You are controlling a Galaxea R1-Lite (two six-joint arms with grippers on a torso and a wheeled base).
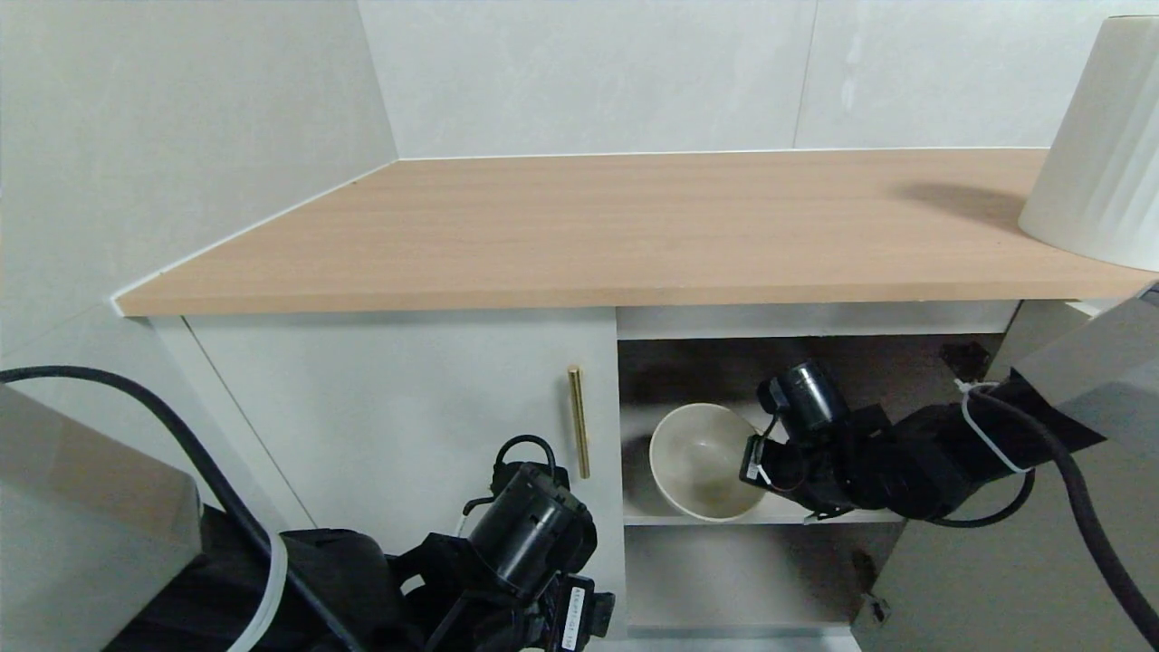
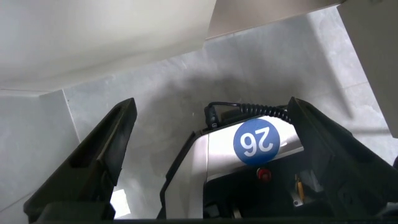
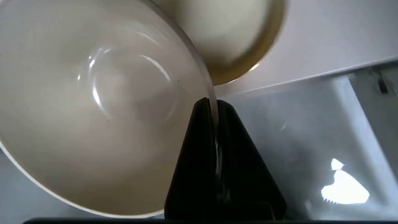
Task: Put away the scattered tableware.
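Note:
A cream bowl (image 1: pixel 702 460) is held tilted inside the open right compartment of the cabinet, just above its middle shelf (image 1: pixel 652 518). My right gripper (image 1: pixel 759 466) is shut on the bowl's rim. In the right wrist view the bowl (image 3: pixel 93 106) is close up, with its rim pinched between the dark fingers (image 3: pixel 202 155), and a second cream dish (image 3: pixel 230 37) lies behind it. My left gripper (image 2: pixel 211 168) hangs low in front of the closed left door, its fingers (image 2: pixel 93 162) spread wide apart with nothing between them.
The closed left door (image 1: pixel 407 407) has a brass handle (image 1: pixel 577 418). The wooden countertop (image 1: pixel 634 226) carries a white lampshade (image 1: pixel 1105 145) at the far right. The opened right door (image 1: pixel 1041 543) stands beside my right arm. A lower shelf space (image 1: pixel 733 570) lies below.

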